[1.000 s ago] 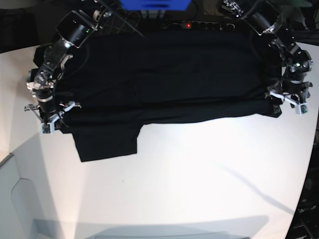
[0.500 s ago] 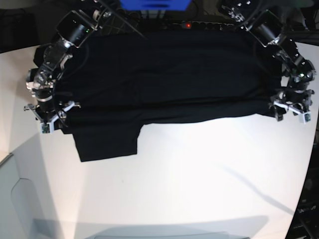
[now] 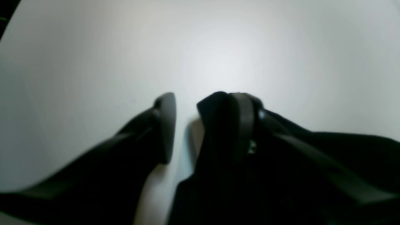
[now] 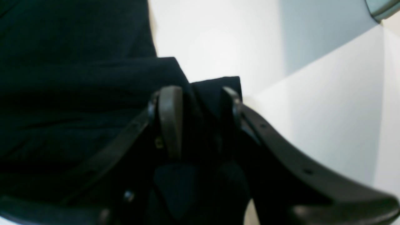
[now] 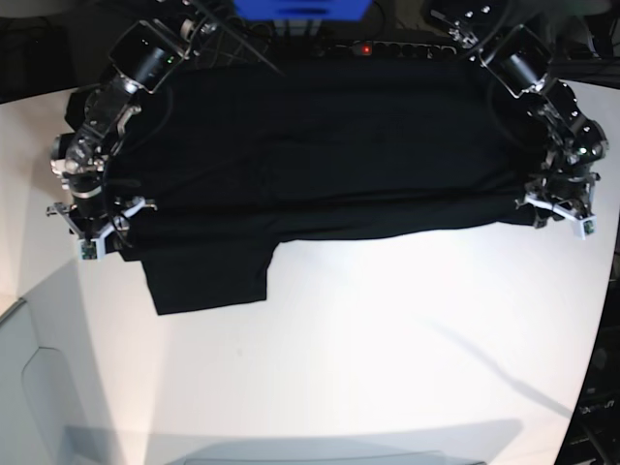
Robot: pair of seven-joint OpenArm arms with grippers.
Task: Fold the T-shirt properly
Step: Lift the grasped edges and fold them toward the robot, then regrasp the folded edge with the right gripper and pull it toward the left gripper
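Left wrist view: left gripper [image 3: 184, 125] over the white tabletop [image 3: 93, 47]. Jaws spread, a strip of bare table showing between them. One finger [image 3: 165, 125] stands free of cloth; the other lies against or under a bunched corner of the large black short-sleeved cloth T-shirt [image 3: 281, 175]. Cloth reaches just into the gap on that side only. Nothing pinched, as far as visible.

Right wrist view: right gripper [image 4: 200, 122] with jaws apart, dark fold of the T-shirt [image 4: 78, 93] filling the space between the fingers [image 4: 170, 115]. Whether the pads bite the fold or merely straddle it: cannot tell. Shirt body runs off to the picture's left; bare table to the right.

Base view: T-shirt [image 5: 329, 155] laid flat across the far half of the table [image 5: 387, 368], long axis side to side, near edge already doubled into a band, one sleeve [image 5: 208, 276] hanging toward the camera. Right gripper [image 5: 95, 231] at one end of that band, left gripper [image 5: 560, 205] at the other, each at the cloth edge. Print and label not visible.

Judgement: next fold turns on both ends of the band being taken level; neither arm clearly nearer.
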